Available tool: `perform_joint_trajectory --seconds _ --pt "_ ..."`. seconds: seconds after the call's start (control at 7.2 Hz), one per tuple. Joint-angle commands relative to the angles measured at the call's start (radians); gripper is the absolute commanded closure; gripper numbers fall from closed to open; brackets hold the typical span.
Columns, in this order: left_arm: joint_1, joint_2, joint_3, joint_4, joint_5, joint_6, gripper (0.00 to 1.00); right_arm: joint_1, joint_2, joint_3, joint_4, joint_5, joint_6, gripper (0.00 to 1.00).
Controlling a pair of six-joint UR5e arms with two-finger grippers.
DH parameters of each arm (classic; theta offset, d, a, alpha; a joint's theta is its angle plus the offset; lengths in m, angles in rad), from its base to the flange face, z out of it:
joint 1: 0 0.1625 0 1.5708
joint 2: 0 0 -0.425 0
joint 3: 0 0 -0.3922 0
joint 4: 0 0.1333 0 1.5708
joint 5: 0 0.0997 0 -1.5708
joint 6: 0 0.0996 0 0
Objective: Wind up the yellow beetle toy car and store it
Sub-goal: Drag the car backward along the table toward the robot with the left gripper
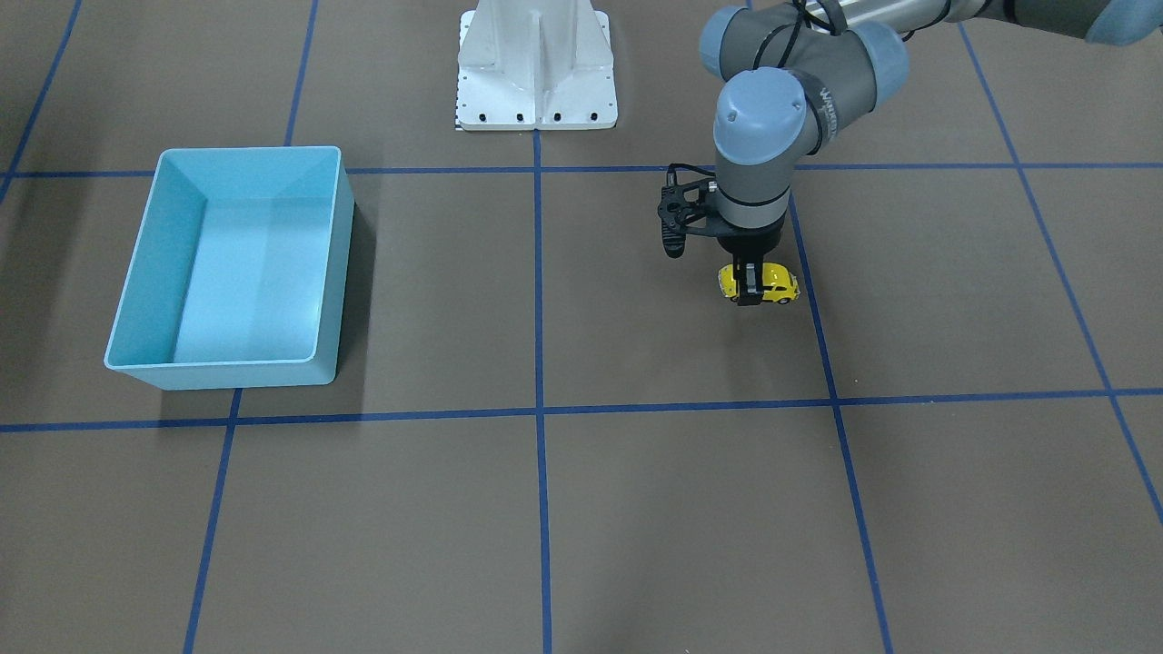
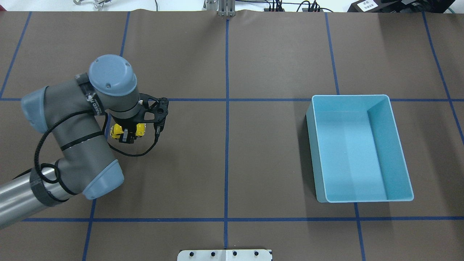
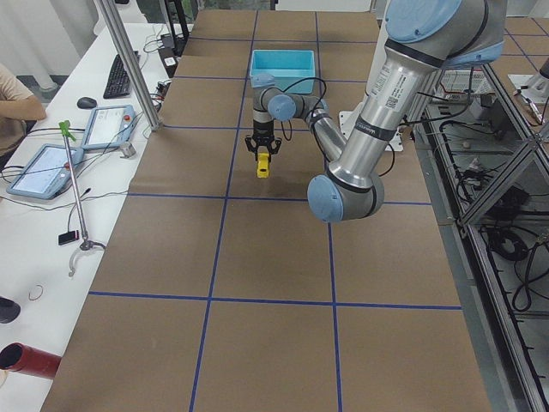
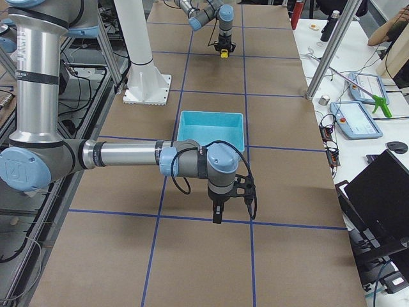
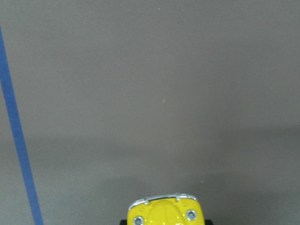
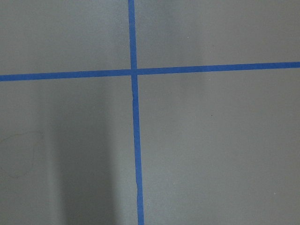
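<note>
From my screen I see a table under matte brown paper, marked into big squares by strips of blue tape. A white metal mounting pedestal is bolted at the robot's edge, on the centre line. Along the far side runs a white desk with two grey touch-screen pendants, a black keyboard and a dark mouse just beside it. A silver aluminium post rises at the table's edge. A red cylinder lies at the desk's near end. An open black laptop sits at the other end.
</note>
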Motion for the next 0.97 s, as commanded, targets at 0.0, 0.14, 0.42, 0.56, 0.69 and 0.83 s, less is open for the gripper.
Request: perform_joint_trajectory --seconds 0.0,0.14,0.42,0.56,0.69,0.83 --pt "-0.001 0.092 -0.034 -0.125 -0.033 -0.042 1.0 0.0 0.0 0.0 0.0 -0.002 0.0 0.0" --pt "0.002 0.122 -0.017 -0.204 -0.036 -0.037 1.0 0.0 0.0 0.0 -0.002 -0.002 0.0 0.0" --pt "0.004 0.14 0.009 -0.271 -0.036 0.037 1.0 0.0 0.0 0.0 0.0 -0.002 0.0 0.0" --pt "0.004 0.148 0.012 -0.268 -0.036 0.068 1.0 0.0 0.0 0.0 0.0 -0.002 0.0 0.0" --pt "0.004 0.156 0.013 -0.264 -0.034 0.075 1.0 0.0 0.0 0.0 -0.002 -0.002 0.0 0.0" --pt "0.002 0.181 0.012 -0.26 -0.044 0.076 1.0 0.0 -0.002 -0.002 -0.002 -0.002 0.0 0.0"
